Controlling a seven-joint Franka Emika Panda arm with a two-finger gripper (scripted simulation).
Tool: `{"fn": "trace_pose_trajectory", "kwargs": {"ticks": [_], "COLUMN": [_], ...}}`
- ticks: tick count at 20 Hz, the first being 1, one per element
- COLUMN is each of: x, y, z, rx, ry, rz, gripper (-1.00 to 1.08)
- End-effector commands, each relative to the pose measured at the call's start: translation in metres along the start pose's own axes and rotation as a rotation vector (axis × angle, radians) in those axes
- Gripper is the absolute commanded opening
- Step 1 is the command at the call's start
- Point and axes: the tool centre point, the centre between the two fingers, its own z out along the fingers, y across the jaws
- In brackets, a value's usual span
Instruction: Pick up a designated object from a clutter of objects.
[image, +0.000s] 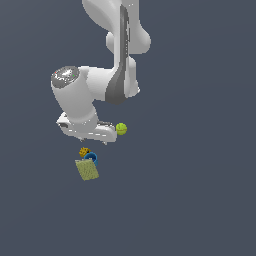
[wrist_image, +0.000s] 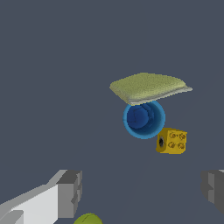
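Mustard lump (wrist_image: 171, 141) with dark speckles lies ahead of the fingers (wrist_image: 70, 192), nearer one finger, just beside the blue cup (wrist_image: 144, 119). Beyond the cup sits the olive sponge (wrist_image: 149, 87). The gripper (wrist_image: 142, 194) is spread wide, grasping nothing; a green ball (wrist_image: 88, 218) lies beneath it.

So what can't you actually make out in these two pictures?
- Green ball: wrist view, cut off by the picture's edge.
- Gripper: exterior view, fingers too small; wrist view, both fingers cut off.
- Blue cup: exterior view, too small to tell its shape.
- Yellow block: exterior view, markings unreadable.
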Motion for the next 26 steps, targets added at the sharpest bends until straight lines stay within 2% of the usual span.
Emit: {"fn": "trace_pose_trajectory", "kwargs": {"ticks": [1,6,11,19,26], "x": [0.001,-0.003,-0.007,-0.009,-0.01], "y": [0.024,0.059,0.078,0.082,0.084], "z": [0.024,0.059,0.079,0.085,0.114], "rx": [-0.006,-0.018,-0.027,-0.028,-0.029], "ry": [0.004,0.007,0.008,0.007,0.008], "rz": [0.031,0.076,0.101,0.106,0.107], "gripper": [1.0,1.0,1.0,1.0,1.0]}}
